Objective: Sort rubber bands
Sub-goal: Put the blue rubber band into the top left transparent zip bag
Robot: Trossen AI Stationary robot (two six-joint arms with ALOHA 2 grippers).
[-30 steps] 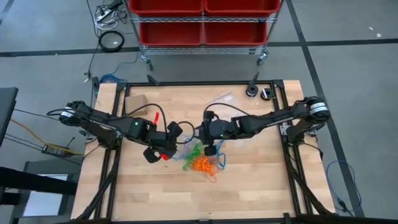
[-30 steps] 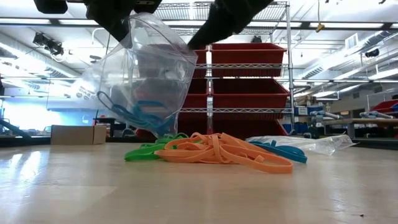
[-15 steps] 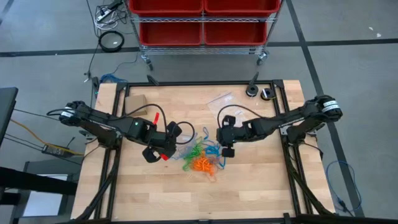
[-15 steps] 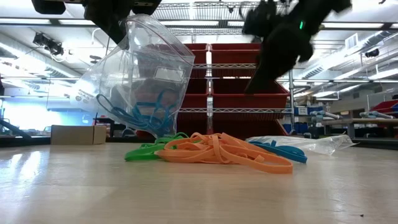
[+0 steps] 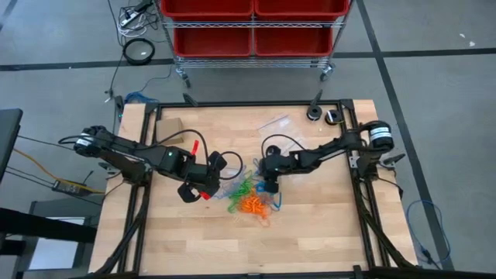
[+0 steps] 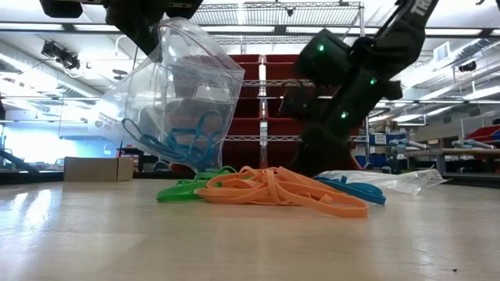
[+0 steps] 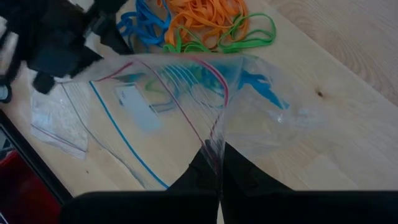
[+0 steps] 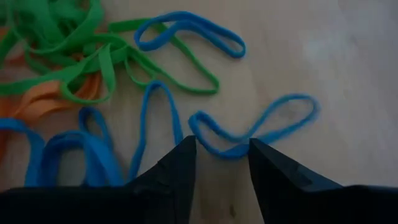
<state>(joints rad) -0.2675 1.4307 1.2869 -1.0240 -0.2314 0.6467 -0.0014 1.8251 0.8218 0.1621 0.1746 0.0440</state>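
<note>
High view: right gripper (image 5: 267, 182) has returned from further right to the rubber bands (image 5: 249, 198) mid-table. Low view: left gripper, clamped, still holds the clear bag (image 6: 176, 97) aloft. Right wrist view: its fingers (image 8: 177, 171), parted, straddle a blue band (image 8: 252, 130) on the table (image 8: 323, 74).

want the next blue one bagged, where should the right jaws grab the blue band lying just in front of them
Take the blue band at its near end, the narrow bend lying flat on the table between the open jaws of the right gripper. Come straight down from above. That bend looks clear of the green bands, so one strand should lift alone.
</note>
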